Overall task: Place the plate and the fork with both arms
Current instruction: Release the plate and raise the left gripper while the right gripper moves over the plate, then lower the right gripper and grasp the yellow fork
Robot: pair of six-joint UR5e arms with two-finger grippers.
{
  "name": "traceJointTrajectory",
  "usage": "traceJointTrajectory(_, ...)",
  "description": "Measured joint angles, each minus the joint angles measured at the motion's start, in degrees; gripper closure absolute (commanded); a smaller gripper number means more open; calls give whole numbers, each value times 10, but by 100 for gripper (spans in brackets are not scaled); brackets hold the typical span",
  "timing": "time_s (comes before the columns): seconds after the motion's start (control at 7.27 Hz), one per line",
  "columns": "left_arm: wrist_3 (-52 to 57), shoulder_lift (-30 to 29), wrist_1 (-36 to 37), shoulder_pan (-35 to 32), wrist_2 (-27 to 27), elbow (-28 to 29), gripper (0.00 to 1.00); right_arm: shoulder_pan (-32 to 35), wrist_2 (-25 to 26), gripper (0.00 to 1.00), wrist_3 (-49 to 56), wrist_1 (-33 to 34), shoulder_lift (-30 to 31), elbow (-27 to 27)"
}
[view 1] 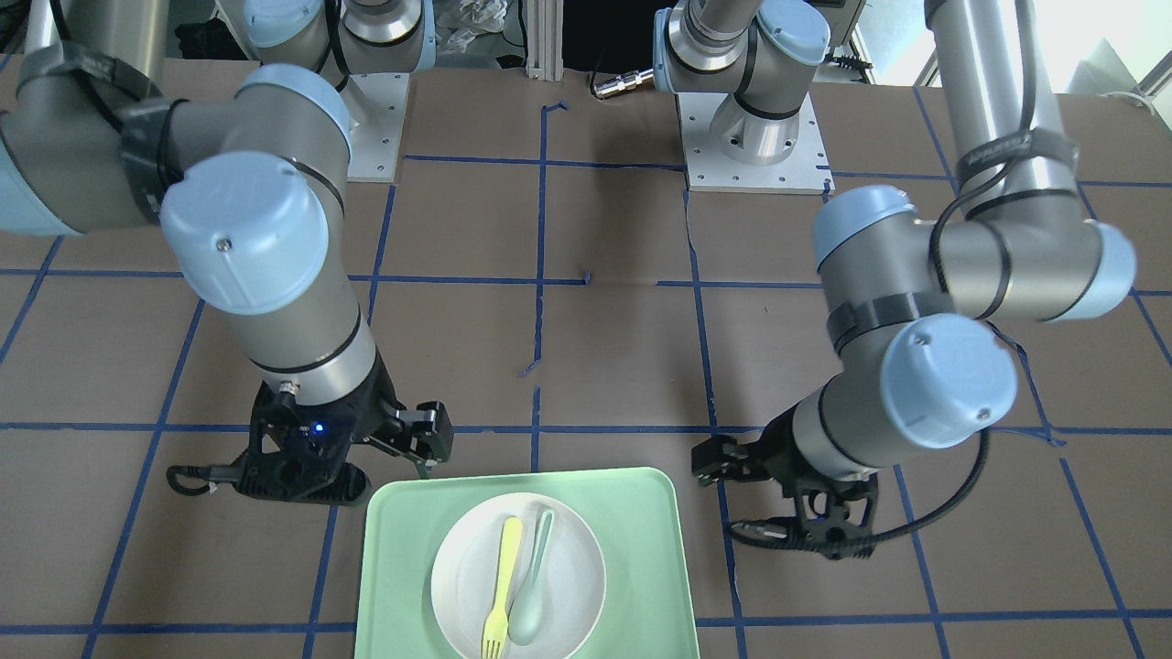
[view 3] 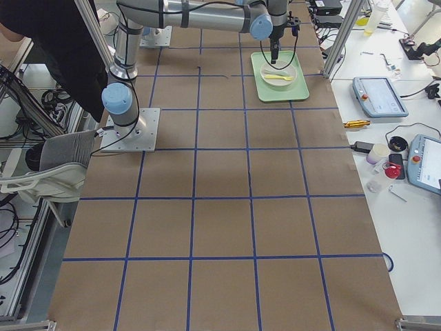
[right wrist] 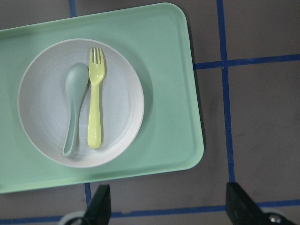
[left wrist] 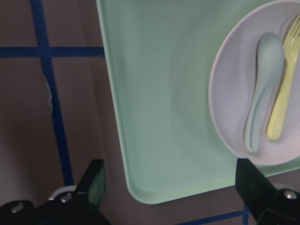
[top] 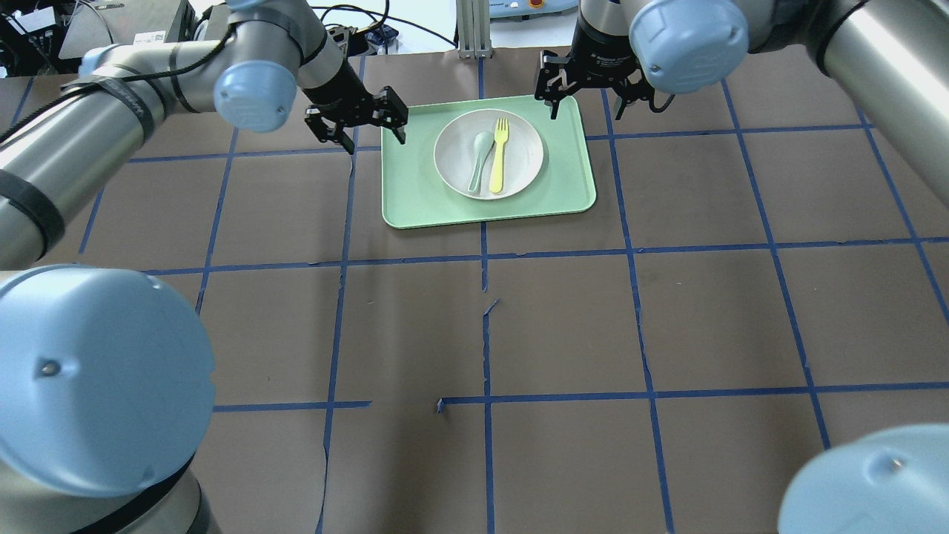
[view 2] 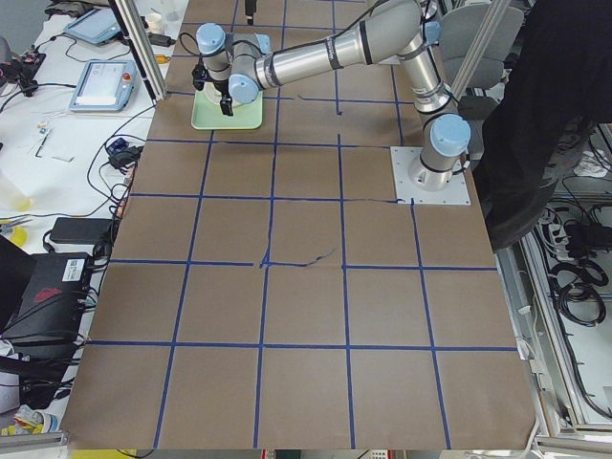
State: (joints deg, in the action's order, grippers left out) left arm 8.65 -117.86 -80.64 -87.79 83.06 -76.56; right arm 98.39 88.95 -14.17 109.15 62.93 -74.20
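The white plate [top: 523, 157] sits on the mint-green tray [top: 415, 194] at the table's far middle. The pale-yellow fork [top: 498, 157] and a grey-green spoon [top: 478, 159] lie side by side in the plate. My left gripper [top: 363, 130] is open and empty above the tray's left edge. My right gripper [top: 586, 102] is open and empty above the tray's far right corner. The left wrist view shows the open left gripper [left wrist: 173, 187] over the tray [left wrist: 164, 93] and plate [left wrist: 229, 108]. The right wrist view shows the open right gripper [right wrist: 168, 204] near the tray [right wrist: 168, 93], plate [right wrist: 122, 108] and fork [right wrist: 95, 103].
The table is brown paper with a blue tape grid [top: 485, 256]. The two arm bases [view 1: 751, 137] [view 1: 366, 119] stand at the robot's side. A person [view 2: 555, 115] stands beside the table. Pendants and cables [view 3: 375, 96] lie on side benches.
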Motion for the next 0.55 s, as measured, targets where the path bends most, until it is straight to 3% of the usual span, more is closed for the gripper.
traceJointTrajectory(0.28, 52, 84, -125, 32, 59, 0, 0, 22, 0, 22, -56, 61, -67, 24)
traceJointTrajectory(0.41, 59, 113, -155, 38, 71, -7, 0, 33, 0, 22, -75, 78, -94, 38)
traceJointTrajectory(0.55, 62, 129, -164, 40, 75, -21, 0, 40, 0, 29, -95, 95, -120, 51)
